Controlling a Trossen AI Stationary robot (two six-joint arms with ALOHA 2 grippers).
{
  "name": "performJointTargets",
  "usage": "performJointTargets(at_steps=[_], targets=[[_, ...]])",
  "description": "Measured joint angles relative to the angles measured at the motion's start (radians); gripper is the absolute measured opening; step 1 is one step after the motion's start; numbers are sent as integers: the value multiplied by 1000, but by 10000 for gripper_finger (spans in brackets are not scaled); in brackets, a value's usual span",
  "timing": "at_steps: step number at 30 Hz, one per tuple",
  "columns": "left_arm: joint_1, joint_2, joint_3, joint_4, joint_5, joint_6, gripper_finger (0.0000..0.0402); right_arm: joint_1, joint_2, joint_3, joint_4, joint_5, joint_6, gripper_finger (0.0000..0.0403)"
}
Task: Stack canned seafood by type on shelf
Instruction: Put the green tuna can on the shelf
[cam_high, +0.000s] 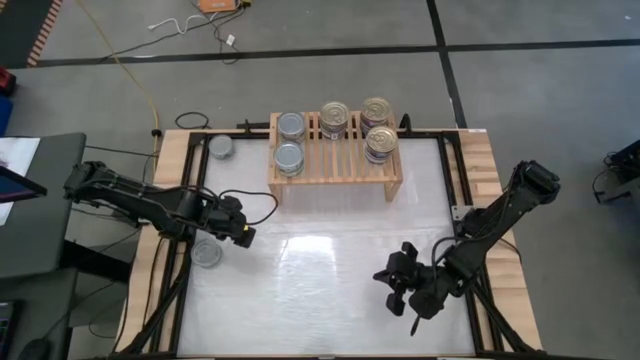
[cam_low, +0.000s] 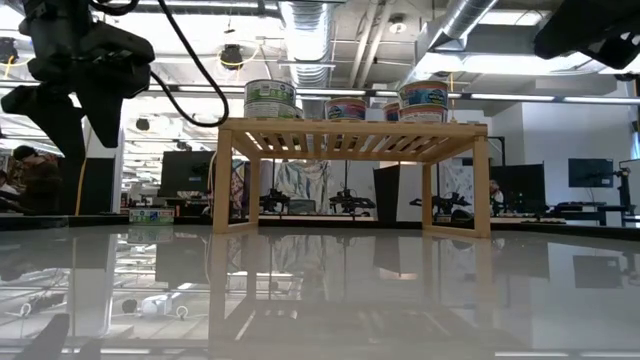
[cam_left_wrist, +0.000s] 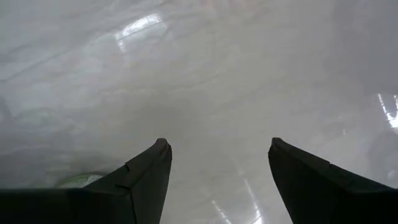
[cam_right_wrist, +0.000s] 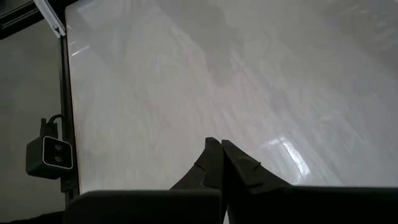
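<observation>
You had the left gripper positioned above the table's left margin with its fingers spread wide and nothing between them, a released state suited to descending over a tin. The nearest loose tin lay just beside that gripper, on its near-left side, close to the table edge; only a pale sliver of it showed past one finger in the left wrist view. A second loose tin sat well beyond the gripper, at the far-left corner of the table, just outside the shelf's left leg. The shelf stood farther ahead and to the gripper's right, against the far edge. On its slats the silver-topped cans occupied the left column, one behind the other, while the gold-topped stacks stood to their right; this grouping kept the types separate. Judged from that layout, both loose tins had plain silver tops and belonged with the left column, and the left arm was the one within reach of them. You held the right gripper clenched and empty, fingertips pressed together, over bare table near the front right, far from every can, where it could not obstruct the left arm's path to the shelf.
</observation>
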Motion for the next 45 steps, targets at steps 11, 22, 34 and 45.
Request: performJointTargets(at_steps=[11, 22, 34, 45], targets=[[0, 0, 0, 0, 0, 21, 258, -28, 0, 0, 7, 0, 0, 21], [0, 0, 0, 0, 0, 54, 258, -28, 0, 0, 10, 0, -2, 21], [0, 0, 0, 0, -2, 77, 258, -28, 0, 0, 9, 0, -2, 21], [0, 98, 2, -6, 98, 54, 258, -35, 0, 0, 9, 0, -2, 21]])
